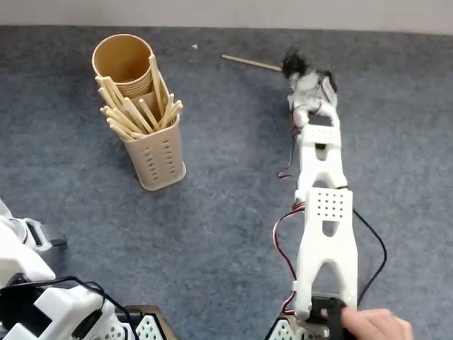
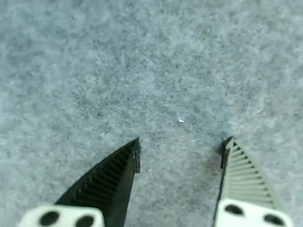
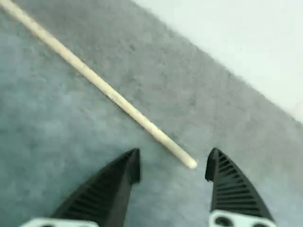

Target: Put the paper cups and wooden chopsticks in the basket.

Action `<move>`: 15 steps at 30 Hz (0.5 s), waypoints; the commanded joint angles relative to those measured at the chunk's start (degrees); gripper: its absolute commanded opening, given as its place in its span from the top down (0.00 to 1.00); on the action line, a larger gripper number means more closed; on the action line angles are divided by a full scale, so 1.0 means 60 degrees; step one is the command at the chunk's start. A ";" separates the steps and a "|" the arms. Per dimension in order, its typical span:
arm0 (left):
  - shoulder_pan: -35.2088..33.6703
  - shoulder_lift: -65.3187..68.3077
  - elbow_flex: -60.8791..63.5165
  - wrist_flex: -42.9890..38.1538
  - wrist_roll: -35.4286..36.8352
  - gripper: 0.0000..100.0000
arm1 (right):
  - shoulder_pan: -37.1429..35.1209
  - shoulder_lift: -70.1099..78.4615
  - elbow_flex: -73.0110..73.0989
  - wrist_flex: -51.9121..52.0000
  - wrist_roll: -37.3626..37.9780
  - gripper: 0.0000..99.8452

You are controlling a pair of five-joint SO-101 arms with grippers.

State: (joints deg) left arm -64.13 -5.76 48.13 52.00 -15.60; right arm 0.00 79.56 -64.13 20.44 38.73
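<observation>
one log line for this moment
right gripper open at end of loose chopstick | left gripper open over carpet | basket holds paper cup and chopsticks | pending: loose chopstick

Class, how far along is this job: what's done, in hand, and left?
Done: the paper cups and a bundle of chopsticks stand in the basket. In hand: the right gripper, open, sits over the end of one loose chopstick on the carpet. To do: grasp it and carry it to the basket. The left gripper is open over bare carpet.

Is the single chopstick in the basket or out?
Out. The chopstick lies on the carpet, apart from the basket, before the open right end effector.
</observation>
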 commanded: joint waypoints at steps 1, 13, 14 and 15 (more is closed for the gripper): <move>-0.0608 0.0007 0.0168 0.0044 -0.0132 0.73 | 0.0432 -0.0271 0.0081 -0.0168 0.0264 0.77; -0.0315 0.0007 -0.0212 0.0044 -0.0117 0.73 | 0.0359 -0.0901 -0.1429 0.7846 0.0103 0.80; -0.0168 0.0007 -0.0300 0.0044 -0.0117 0.73 | 0.0256 -0.1106 -0.1956 0.9106 -0.0205 0.84; 0.0022 0.0007 -0.0447 0.0044 -0.0117 0.73 | 0.0110 -0.1282 -0.2630 1.0161 -0.0571 0.90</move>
State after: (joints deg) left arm -65.45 -5.32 47.34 52.44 -15.60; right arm 1.76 75.43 -71.87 57.45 39.08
